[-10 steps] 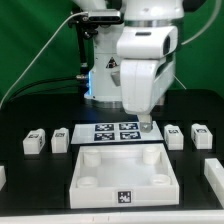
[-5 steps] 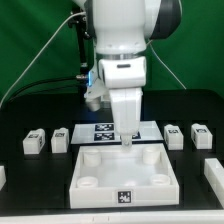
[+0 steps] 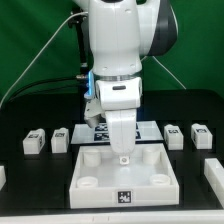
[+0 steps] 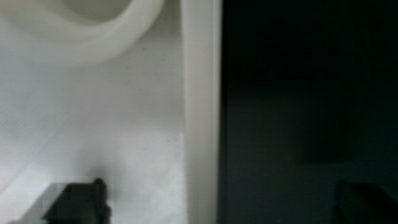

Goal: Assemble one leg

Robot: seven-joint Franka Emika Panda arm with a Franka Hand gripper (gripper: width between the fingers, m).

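Four small white legs with tags lie on the black table: two at the exterior view's left (image 3: 34,142) (image 3: 61,139) and two at its right (image 3: 174,135) (image 3: 199,135). The large white square panel (image 3: 100,180) with round corner sockets lies in the middle. My gripper (image 3: 122,156) hangs low over the panel's far edge, away from all the legs. In the wrist view the gripper (image 4: 214,205) is open and holds nothing. Its dark fingers (image 4: 75,205) stand either side of the panel's edge (image 4: 192,120), and a round socket (image 4: 98,15) shows beyond.
The marker board (image 3: 152,128) lies behind the panel, partly hidden by the arm. Another white part (image 3: 214,172) sits at the exterior view's right edge and one (image 3: 2,178) at its left edge. A green backdrop stands behind the table.
The arm has swung toward the exterior view's left and come down, from above the marker board to the panel's far edge.
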